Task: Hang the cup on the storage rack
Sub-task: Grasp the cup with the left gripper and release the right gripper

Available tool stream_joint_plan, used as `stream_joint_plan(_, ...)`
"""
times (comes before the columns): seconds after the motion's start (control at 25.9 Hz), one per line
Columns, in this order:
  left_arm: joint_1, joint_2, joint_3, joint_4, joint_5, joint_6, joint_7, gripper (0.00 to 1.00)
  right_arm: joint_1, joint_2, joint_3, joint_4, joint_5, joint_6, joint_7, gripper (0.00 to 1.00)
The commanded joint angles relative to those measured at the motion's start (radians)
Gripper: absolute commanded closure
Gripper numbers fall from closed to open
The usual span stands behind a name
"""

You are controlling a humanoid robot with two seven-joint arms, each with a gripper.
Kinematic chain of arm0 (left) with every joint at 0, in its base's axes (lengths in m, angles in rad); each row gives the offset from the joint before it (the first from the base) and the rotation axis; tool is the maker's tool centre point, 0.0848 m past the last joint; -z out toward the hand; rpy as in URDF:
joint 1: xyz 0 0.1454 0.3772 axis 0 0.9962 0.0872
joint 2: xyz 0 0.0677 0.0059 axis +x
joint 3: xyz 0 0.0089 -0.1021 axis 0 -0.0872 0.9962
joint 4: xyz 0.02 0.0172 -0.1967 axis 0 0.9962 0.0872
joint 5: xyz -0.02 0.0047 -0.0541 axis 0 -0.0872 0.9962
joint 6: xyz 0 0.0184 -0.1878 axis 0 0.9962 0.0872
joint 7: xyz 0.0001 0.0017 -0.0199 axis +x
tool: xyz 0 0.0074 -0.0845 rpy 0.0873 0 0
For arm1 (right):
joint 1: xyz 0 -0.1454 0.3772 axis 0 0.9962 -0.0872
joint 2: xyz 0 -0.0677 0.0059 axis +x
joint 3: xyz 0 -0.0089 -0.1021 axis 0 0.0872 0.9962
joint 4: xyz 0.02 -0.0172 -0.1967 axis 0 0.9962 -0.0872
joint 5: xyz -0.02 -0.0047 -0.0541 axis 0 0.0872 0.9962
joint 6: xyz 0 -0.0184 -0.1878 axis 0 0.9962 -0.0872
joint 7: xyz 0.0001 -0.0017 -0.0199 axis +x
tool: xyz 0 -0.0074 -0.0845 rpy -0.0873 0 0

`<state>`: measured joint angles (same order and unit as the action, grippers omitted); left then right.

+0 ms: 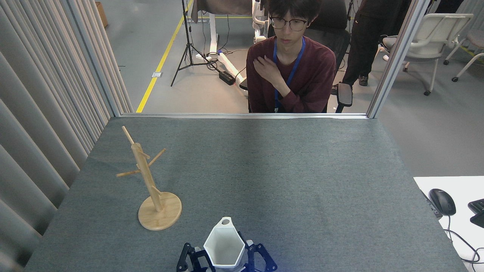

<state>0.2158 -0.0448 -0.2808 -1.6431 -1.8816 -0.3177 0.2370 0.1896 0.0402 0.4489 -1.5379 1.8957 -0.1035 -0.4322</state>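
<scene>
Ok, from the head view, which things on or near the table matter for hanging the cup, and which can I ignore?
For the job:
- cup, between both claws at the near edge
- rack, standing to its left, pegs bare
- left claw
- right claw

Ignore:
- mouse on the white side desk
- keyboard corner beside it
- seated person behind the table
- tripod

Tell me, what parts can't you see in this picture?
Head view only:
- The cup: its base, hidden by its own rim and the bottom edge.
- The left gripper and right gripper: cut off by the bottom edge and partly behind the cup; which one holds the cup cannot be told.
- The storage rack: whether the post hides more pegs.
</scene>
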Motion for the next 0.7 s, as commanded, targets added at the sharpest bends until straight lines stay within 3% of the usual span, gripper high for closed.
stream_joint_plan(0.0,0.000,0.000,0.003,0.000,0.002,0.005,-0.002,0.01,0.004,-0.003,-0.002,-0.004,-0.001,0.002,-0.008,0.50)
stream_joint_plan(0.54,-0.003,-0.001,0.003,-0.004,0.010,0.003,-0.001,0.02,0.008,-0.002,0.001,0.001,-0.001,0.004,-0.014,0.50)
stream_joint_plan(0.66,-0.009,-0.003,0.003,-0.004,0.009,0.003,0.004,0.19,0.010,-0.002,0.002,0.001,-0.001,0.004,-0.014,0.50)
